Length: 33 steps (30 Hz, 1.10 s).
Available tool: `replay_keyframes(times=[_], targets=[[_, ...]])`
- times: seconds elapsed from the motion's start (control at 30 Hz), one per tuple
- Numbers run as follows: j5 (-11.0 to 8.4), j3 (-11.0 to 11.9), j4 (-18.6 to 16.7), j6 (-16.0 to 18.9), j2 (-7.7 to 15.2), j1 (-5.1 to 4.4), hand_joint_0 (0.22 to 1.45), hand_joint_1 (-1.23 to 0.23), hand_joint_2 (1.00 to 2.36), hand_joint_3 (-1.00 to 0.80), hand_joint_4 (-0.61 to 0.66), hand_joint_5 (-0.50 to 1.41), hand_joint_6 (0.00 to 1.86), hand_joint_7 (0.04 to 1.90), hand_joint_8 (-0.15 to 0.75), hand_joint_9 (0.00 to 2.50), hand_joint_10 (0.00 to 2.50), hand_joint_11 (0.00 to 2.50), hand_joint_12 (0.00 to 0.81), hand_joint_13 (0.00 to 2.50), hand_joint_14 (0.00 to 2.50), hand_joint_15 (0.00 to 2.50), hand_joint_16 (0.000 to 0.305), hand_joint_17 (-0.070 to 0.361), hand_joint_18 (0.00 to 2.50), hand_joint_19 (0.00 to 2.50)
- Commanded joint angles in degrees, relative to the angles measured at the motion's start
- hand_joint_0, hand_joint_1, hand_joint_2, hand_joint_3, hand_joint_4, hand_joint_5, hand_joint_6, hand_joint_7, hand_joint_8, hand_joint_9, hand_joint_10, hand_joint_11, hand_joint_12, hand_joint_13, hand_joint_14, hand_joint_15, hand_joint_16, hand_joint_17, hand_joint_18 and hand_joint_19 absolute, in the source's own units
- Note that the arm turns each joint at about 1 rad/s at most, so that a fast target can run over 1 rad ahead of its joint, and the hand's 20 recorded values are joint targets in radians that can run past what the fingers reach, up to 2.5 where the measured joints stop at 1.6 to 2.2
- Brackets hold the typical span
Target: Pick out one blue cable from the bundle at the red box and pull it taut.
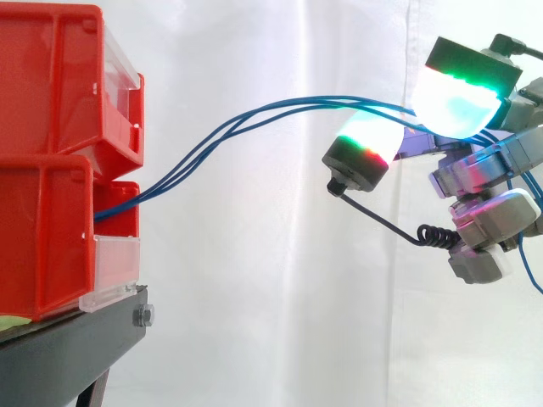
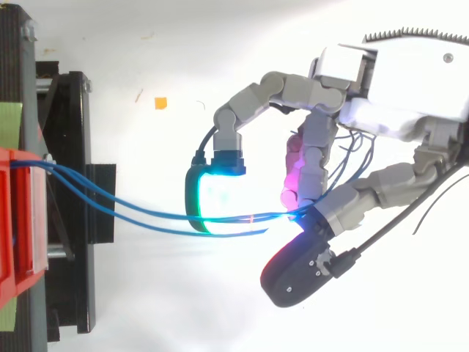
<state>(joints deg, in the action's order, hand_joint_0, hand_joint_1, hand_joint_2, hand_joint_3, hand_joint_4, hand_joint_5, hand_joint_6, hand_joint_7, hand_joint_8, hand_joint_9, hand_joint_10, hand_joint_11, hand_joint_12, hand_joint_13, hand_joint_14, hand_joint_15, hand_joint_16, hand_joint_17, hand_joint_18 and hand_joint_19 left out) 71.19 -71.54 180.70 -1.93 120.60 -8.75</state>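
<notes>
Right now the blue cables (image 1: 288, 105) arch up out of the lower red bin (image 1: 42, 237) across to the hand (image 2: 396, 81). Its fingers are curled round them, glowing pads (image 1: 454, 102) pinching the bundle. You can count roughly three strands near the bin. Two red bins sit stacked on one black stand (image 1: 68, 348).

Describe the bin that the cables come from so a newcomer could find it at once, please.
At the side view's left a black stand carries two stacked red bins. Take the lower red bin. Unlike the upper red bin, it has blue cables running out of its front to the hand.
</notes>
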Motion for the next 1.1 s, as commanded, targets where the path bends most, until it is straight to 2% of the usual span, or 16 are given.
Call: replay_keyframes(times=[0.0, 0.37, 1.07], targets=[[0.00, 0.0, 0.0, 0.0, 0.0, -0.04, 0.70, -0.99, 1.00, -0.50, -0.24, -0.11, 0.90, 0.94, 0.172, 1.65, 0.03, 1.51, 0.339, 1.34, 0.04, 1.00, 0.048, 0.108, 0.95, 0.87], [0.00, 0.0, -0.3, 0.0, 0.0, -0.04, 0.55, -0.88, 1.00, -0.50, -0.19, -0.11, 0.88, 0.91, 0.184, 1.66, 0.03, 1.49, 0.358, 1.36, 0.04, 1.00, 0.052, 0.118, 0.98, 0.89], [0.00, 0.0, -0.3, 0.0, 0.0, -0.04, 0.47, -0.79, 1.00, -0.50, -0.14, -0.12, 0.83, 0.85, 0.210, 1.67, 0.03, 1.46, 0.391, 1.41, 0.03, 0.98, 0.060, 0.135, 1.06, 0.88]])
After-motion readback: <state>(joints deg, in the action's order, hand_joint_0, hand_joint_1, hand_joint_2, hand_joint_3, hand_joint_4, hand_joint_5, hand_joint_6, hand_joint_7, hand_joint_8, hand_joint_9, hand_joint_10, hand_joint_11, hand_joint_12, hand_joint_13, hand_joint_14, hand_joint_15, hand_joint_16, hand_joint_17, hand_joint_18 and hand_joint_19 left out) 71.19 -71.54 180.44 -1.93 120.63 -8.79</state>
